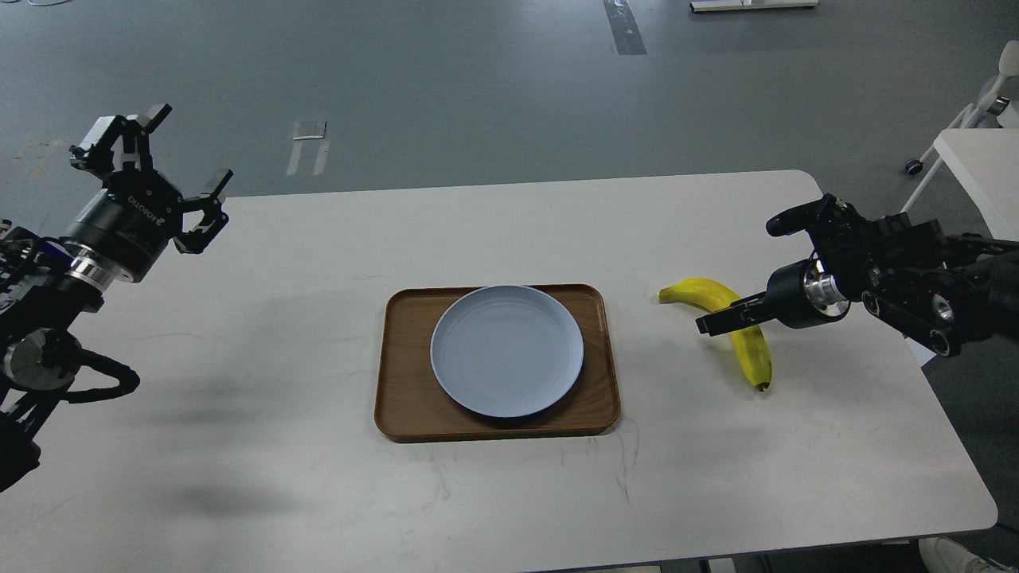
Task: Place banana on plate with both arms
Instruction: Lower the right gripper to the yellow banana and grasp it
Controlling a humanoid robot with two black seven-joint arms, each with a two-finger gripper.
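The yellow banana [753,356] lies on the white table, to the right of the tray. The pale blue-grey plate [507,351] sits empty on the brown wooden tray [400,398] at the table's middle. My right gripper [707,324] comes in from the right, and its narrow dark tip crosses the banana's middle in this view. Its fingers show as one bar, so I cannot tell whether it is open or touching the banana. My left gripper [189,148] is open and empty, raised above the table's far left corner.
The white table [318,493] has rounded corners, and its front edge is close to the view's bottom. A second white table [975,155] and a chair base stand at the far right on the grey floor.
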